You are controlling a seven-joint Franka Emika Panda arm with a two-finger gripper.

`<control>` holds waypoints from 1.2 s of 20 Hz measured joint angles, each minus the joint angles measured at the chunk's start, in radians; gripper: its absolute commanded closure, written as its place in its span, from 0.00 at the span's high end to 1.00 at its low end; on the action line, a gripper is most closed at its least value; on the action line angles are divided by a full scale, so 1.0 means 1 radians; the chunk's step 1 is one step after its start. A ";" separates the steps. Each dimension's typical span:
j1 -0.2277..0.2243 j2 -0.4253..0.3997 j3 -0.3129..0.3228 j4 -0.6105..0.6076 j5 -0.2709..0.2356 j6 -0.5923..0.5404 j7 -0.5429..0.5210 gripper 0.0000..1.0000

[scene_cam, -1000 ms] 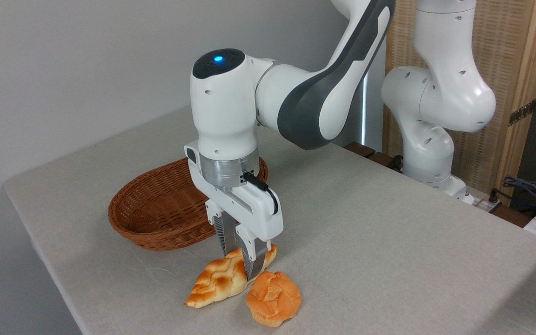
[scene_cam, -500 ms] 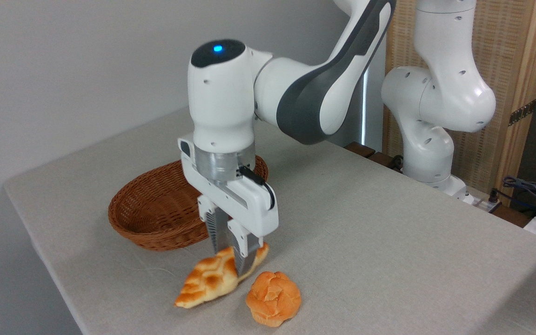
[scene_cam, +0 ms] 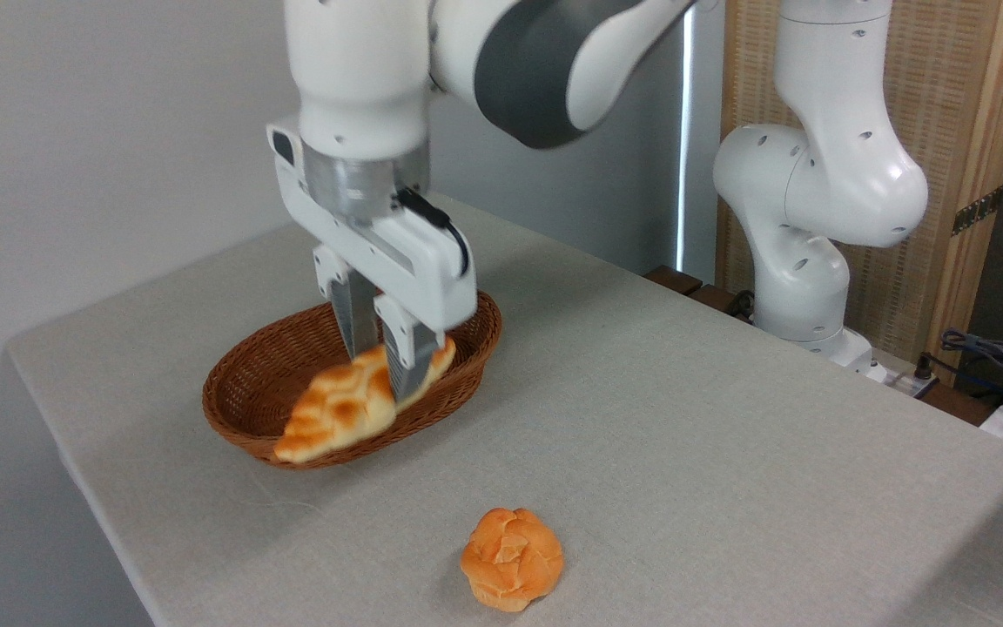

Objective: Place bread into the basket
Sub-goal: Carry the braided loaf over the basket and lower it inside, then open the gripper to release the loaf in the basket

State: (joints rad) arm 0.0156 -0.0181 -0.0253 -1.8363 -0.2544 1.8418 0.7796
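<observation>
The bread (scene_cam: 340, 414), a pale golden braided loaf with toasted patches, hangs in the air, tilted with its pointed end down to the left. My gripper (scene_cam: 384, 370) is shut on its upper right part. Seen from this camera, the loaf overlaps the front rim of the reddish-brown wicker basket (scene_cam: 240, 392), which sits on the table behind and below it. I cannot tell whether the loaf's low tip touches the rim.
A small round orange bun (scene_cam: 511, 558) lies on the table near the front edge, to the right of the basket. The base of my own white arm (scene_cam: 815, 200) stands at the back right. Cables (scene_cam: 989, 357) lie at the far right.
My gripper has lifted the bread off the table and carried it up and to the left, from beside the bun to over the basket's front rim. The bun has stayed put.
</observation>
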 measured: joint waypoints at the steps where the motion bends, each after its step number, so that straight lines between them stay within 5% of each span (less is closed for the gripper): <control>1: 0.000 -0.001 -0.033 0.003 -0.001 -0.004 -0.017 0.57; 5: -0.010 0.002 -0.192 0.003 0.008 -0.003 -0.110 0.62; 8: -0.013 0.010 -0.273 0.001 0.064 0.003 -0.143 0.66; 10: -0.013 0.023 -0.290 -0.006 0.074 0.029 -0.144 0.96; 11: -0.013 0.032 -0.295 -0.012 0.076 0.048 -0.144 1.00; 15: -0.013 0.072 -0.330 -0.036 0.099 0.140 -0.143 1.00; 24: -0.015 0.079 -0.350 -0.037 0.133 0.133 -0.141 1.00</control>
State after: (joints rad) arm 0.0002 0.0614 -0.3757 -1.8732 -0.1210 1.9747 0.6388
